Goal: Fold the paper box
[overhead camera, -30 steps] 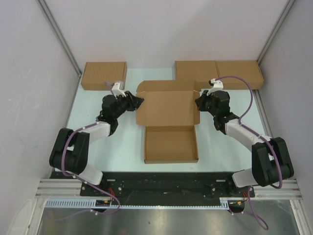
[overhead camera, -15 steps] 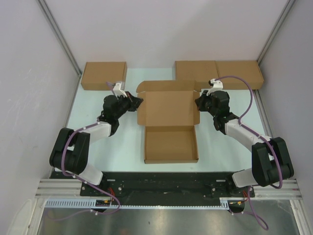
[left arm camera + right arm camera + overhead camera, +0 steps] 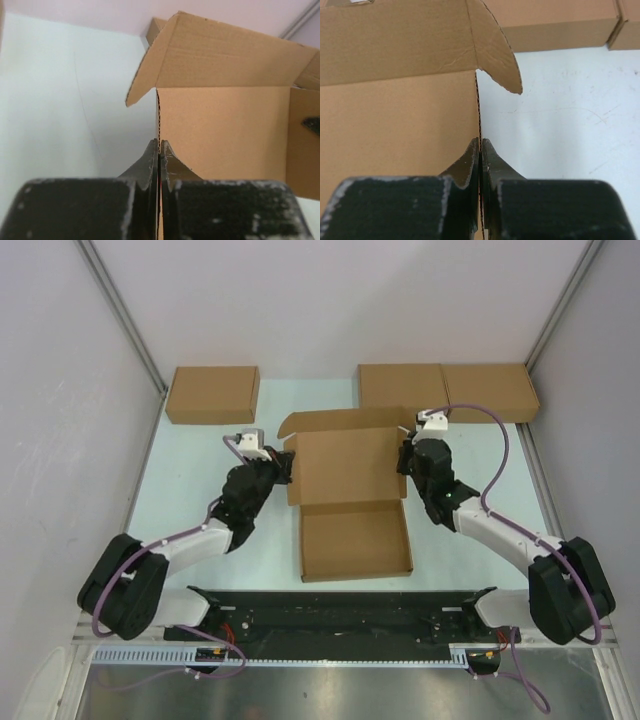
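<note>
The paper box (image 3: 355, 538) lies at the table's middle, a shallow brown tray with its hinged lid (image 3: 345, 465) tilted up behind it. A front flap (image 3: 338, 420) with rounded ear tabs tops the lid. My left gripper (image 3: 290, 468) is shut on the lid's left side edge. In the left wrist view that gripper (image 3: 159, 145) pinches the thin cardboard edge, with the lid's inner face (image 3: 225, 130) to its right. My right gripper (image 3: 403, 462) is shut on the lid's right side edge. The right wrist view shows this gripper (image 3: 480, 142) clamped on the edge, the lid (image 3: 395, 125) to its left.
Three compact brown boxes lie along the back: one at back left (image 3: 212, 393) and two side by side at back right (image 3: 402, 388) (image 3: 490, 390), just behind the right gripper. White walls close in both sides. The arm bases' black rail (image 3: 340, 605) runs along the near edge.
The left gripper closed onto the lid's left edge. Both arms then drew toward the near side, swinging the lid up and forward; the box shifted slightly right.
</note>
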You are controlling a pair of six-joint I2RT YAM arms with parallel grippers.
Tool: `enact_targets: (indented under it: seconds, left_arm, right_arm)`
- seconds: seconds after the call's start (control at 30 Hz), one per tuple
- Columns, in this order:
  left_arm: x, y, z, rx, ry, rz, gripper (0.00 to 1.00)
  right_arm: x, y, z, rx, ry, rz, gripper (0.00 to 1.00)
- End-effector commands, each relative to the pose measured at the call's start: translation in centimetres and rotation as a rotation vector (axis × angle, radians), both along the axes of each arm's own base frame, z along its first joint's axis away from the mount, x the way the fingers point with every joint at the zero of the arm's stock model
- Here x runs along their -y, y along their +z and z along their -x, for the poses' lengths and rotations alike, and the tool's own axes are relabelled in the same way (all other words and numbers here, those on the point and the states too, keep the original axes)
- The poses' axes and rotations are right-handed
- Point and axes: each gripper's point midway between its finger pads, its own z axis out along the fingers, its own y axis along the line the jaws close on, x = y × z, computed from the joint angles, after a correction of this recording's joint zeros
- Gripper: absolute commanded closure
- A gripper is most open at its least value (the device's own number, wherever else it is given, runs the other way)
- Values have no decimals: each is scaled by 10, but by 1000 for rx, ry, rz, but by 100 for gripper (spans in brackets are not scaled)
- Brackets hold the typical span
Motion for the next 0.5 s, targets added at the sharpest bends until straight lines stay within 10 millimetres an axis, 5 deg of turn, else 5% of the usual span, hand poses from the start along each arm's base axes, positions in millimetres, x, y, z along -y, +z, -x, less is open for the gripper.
enact_targets:
  seconds: [0.0, 0.33, 0.47]
  left_arm:
    - [1, 49, 16, 204, 100, 48, 100]
    - [19, 82, 46, 488, 181, 44, 100]
    - [37, 65, 60, 509, 186, -9, 100]
  right_arm:
    - [-6, 27, 13, 135, -68, -44, 100]
    - [-9, 0, 41, 202, -125, -91, 100]
    - [-8, -4, 50, 223, -140, -91, 100]
